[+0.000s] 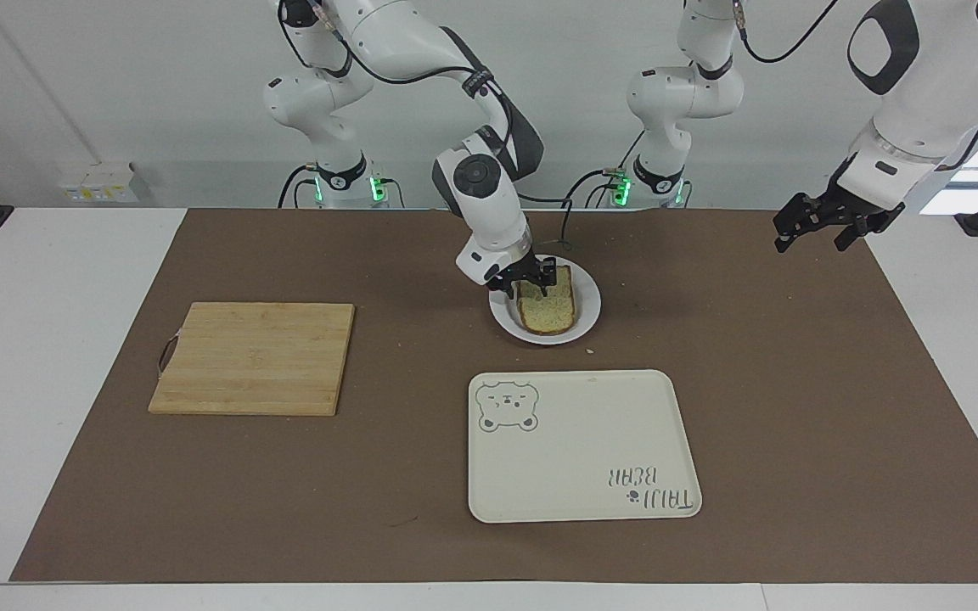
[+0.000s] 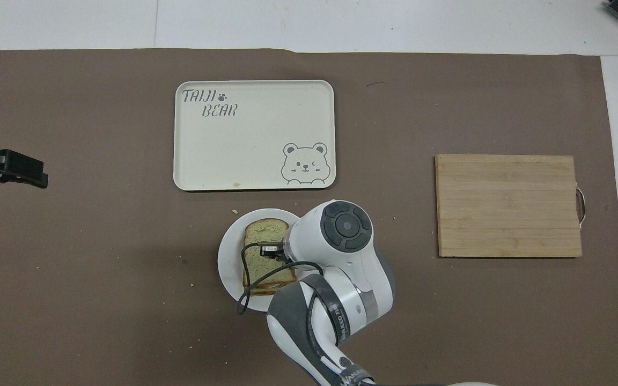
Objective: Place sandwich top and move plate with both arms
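Speckled brown sandwich top [image 1: 548,307] lay stacked on plate [image 1: 585,316]; right gripper [image 1: 524,279] spread at its edge, might drag it askew. Left gripper [image 1: 820,222] waited, wide.

From overhead, my right arm [image 2: 336,257] covers one edge of the plate [image 2: 228,262] and of the sandwich top [image 2: 263,252], and the left gripper [image 2: 11,169] is cut off at the picture's edge.
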